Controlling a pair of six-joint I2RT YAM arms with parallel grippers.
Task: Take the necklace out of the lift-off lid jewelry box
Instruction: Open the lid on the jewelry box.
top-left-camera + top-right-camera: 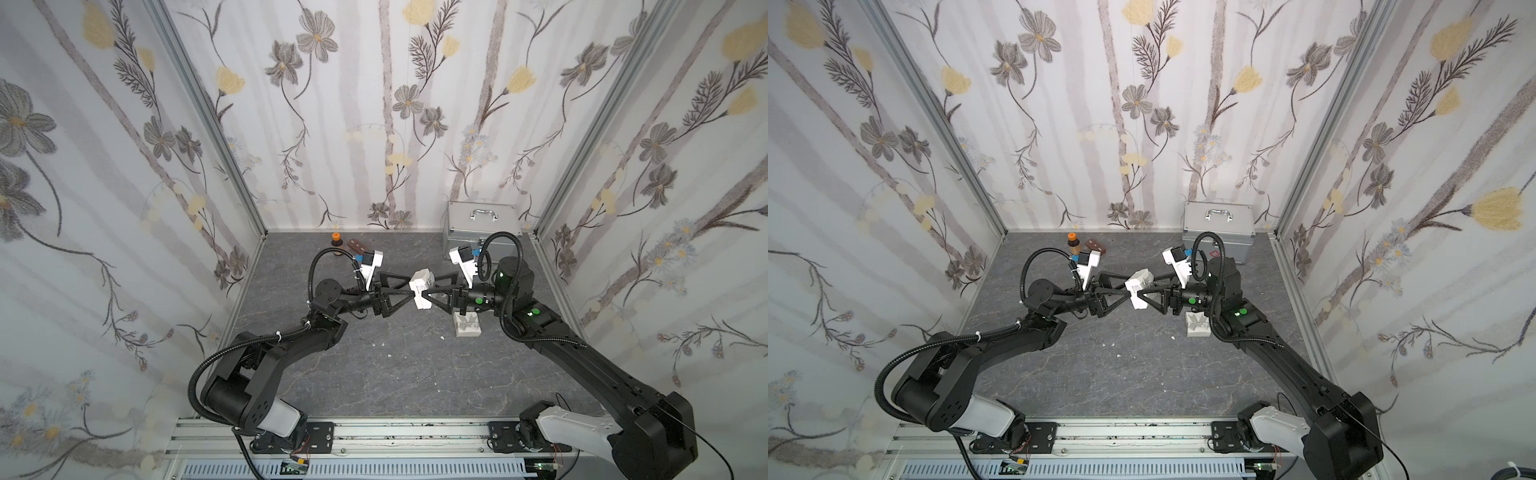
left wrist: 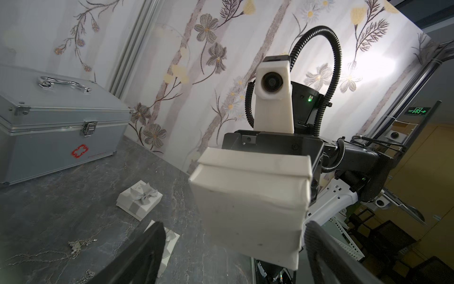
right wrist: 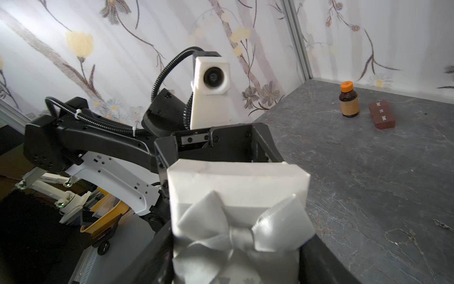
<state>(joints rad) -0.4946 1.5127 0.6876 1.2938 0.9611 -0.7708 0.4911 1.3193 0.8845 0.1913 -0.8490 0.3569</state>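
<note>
A small white jewelry box [image 1: 420, 291] [image 1: 1137, 289] hangs in the air at mid-table between my two grippers, turned on its side with the lid on. My right gripper [image 1: 428, 289] [image 3: 235, 246] is shut on the lid end, which carries a grey bow [image 3: 242, 226]. My left gripper [image 1: 412, 286] [image 2: 234, 225] stands open around the plain base [image 2: 250, 204]; a gap shows beside one finger [image 2: 147, 248]. A necklace [image 2: 49, 255] [image 3: 403, 237], a thin silvery chain, lies loose on the table. The box's inside is hidden.
Two more white boxes with grey bows [image 2: 140, 199] [image 2: 170, 243] rest on the dark marble table; one [image 1: 467, 326] lies below my right wrist. A silver case [image 1: 482, 224] stands back right. An orange-capped brown bottle [image 1: 336, 243] and a brown block [image 1: 357, 246] sit back left.
</note>
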